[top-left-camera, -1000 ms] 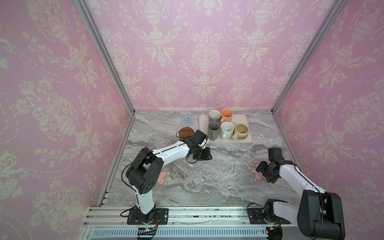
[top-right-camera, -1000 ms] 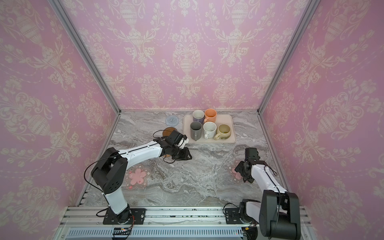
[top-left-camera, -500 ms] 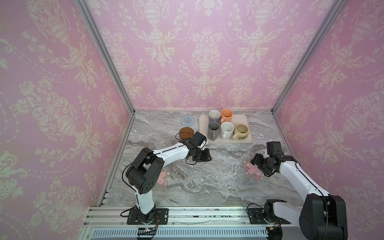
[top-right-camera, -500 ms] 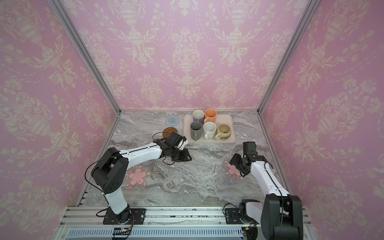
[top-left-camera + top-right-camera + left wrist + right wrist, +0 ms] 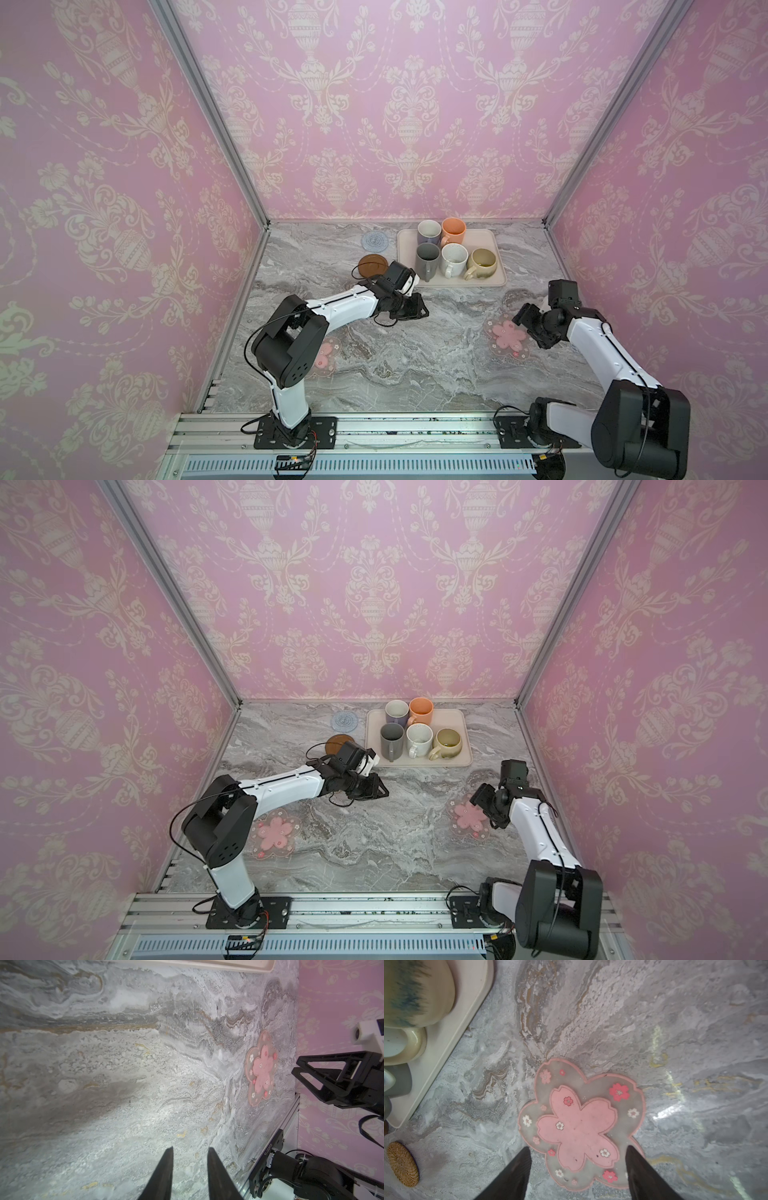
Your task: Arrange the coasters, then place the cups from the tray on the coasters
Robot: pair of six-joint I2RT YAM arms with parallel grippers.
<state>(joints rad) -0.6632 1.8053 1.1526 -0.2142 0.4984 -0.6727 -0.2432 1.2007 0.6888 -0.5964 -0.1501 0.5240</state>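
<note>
Hovering over flower coaster [image 5: 581,1124]: right gripper [image 5: 578,1147], wide, empty.

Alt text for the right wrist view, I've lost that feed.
A clear flower-shaped coaster with a pink blossom lies flat on the marble table, the open right gripper straddling its edge. Off to one side: a tray corner holding a beige-yellow mug, and a tan rattan coaster.

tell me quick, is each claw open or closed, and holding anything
Left claw: open a little, empty.
Right claw: open wide above the flower coaster, gripping nothing.
</note>
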